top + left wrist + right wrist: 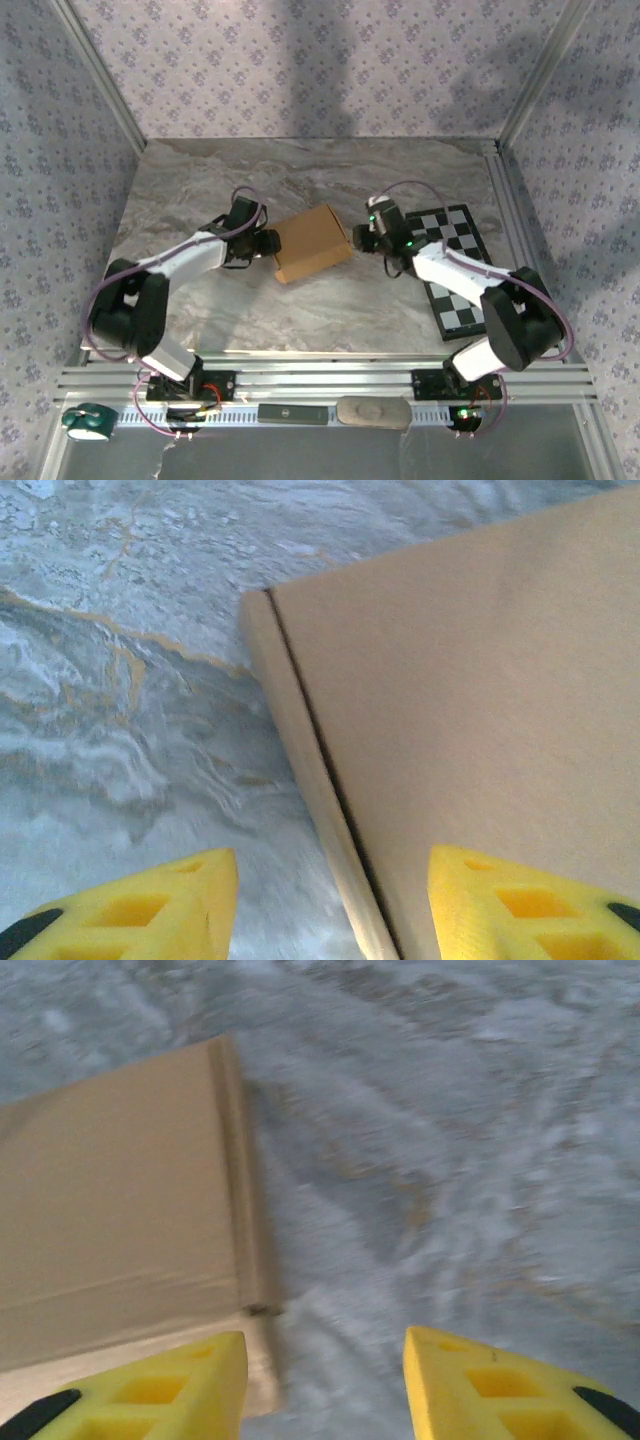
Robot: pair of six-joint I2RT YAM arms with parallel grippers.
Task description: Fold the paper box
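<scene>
Soft even light, faint wall shadows (wrist views blurred)

Fixed view high behind, facing down, wrist views close from opposite sides, all sharing paper box (312, 243)

tan-brown paper box (311, 243), grey marbled table (300, 315), black-and-white checkered board (452, 305) and yellow fingers (150, 910)

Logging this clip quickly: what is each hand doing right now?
Left hand: open, fingers straddling an edge of the paper box, gripping nothing.
Right hand: open at the box's corner, gripping nothing.
</scene>
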